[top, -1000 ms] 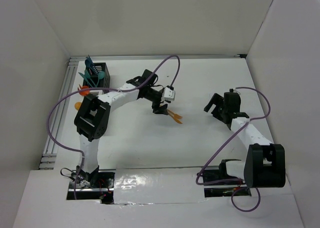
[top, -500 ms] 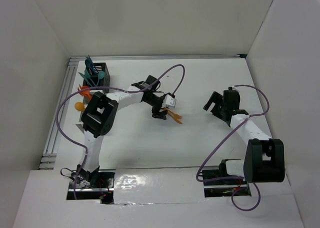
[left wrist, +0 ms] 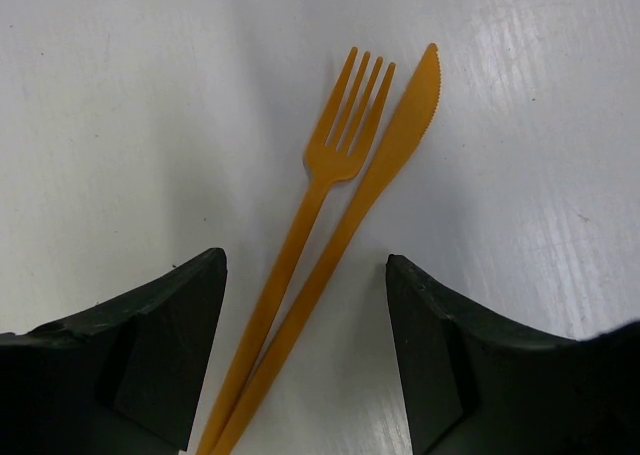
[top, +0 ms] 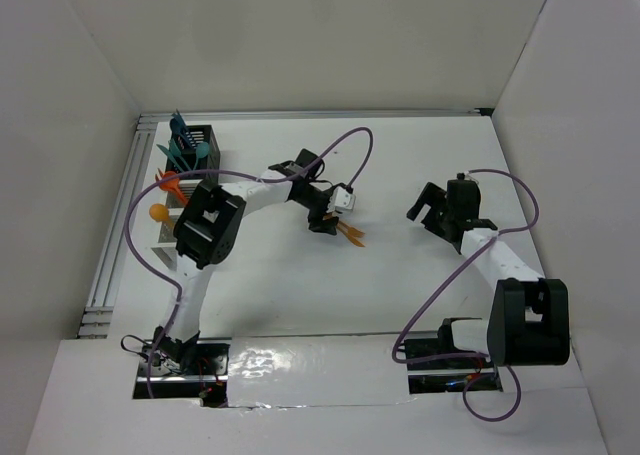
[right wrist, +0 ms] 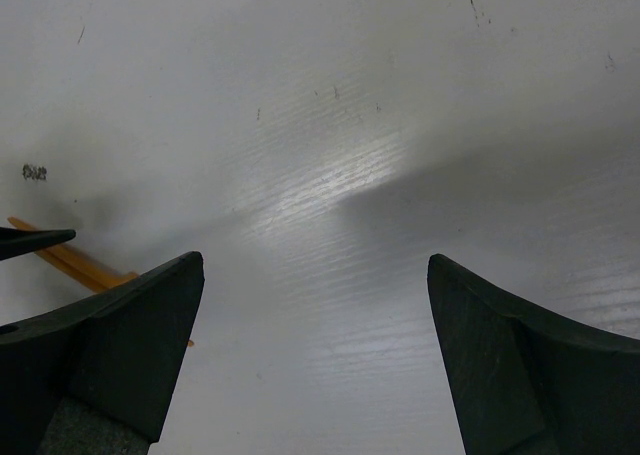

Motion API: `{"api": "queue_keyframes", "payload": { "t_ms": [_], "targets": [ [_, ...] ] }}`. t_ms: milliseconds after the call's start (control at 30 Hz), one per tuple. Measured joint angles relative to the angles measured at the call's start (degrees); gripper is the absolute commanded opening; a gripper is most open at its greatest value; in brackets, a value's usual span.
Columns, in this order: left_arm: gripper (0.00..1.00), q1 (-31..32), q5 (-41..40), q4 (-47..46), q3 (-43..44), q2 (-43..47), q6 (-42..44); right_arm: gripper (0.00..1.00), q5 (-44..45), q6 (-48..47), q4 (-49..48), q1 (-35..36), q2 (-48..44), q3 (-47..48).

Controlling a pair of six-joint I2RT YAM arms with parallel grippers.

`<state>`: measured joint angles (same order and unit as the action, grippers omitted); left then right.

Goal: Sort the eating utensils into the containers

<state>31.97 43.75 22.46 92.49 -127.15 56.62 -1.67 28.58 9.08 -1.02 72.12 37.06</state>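
Fork of orange plastic [left wrist: 297, 240] lies flat on the white tabletop [top: 400, 165], roughly mid-table. Orange plastic knife with a serrated blade [left wrist: 344, 235] lies just right of the fork, handles touching or crossing at the near end, tips spread apart. Left gripper [left wrist: 305, 265] sits low over the fork, jaws wide open, one finger on each side of the two handles, gripping nothing. Right gripper [right wrist: 315, 265] hangs well to the right of the fork, jaws wide apart, empty, over bare tabletop. Black slatted bin [top: 207, 135] stands far left of the fork at the back, with teal and blue utensils [top: 183, 140] sticking up from it. White slatted bin [top: 163, 243] is left of the fork, nearer than the black one, holding orange and red utensils [top: 160, 211].
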Motion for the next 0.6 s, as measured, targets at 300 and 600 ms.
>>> {"api": "queue_keyframes", "payload": {
  "t_ms": [300, 600],
  "targets": [
    [0.5, 0.0, 0.1, 4.6, 2.7, -1.4, -1.5, 0.99, 0.9, 0.0, 0.0, 0.0, -0.5, -0.1],
    [0.19, 0.6, 0.5, 7.5, 3.3, -1.7, -3.1, 0.99, 1.2, 0.0, 0.1, 0.0, -1.8, -1.0]
  ]
}}
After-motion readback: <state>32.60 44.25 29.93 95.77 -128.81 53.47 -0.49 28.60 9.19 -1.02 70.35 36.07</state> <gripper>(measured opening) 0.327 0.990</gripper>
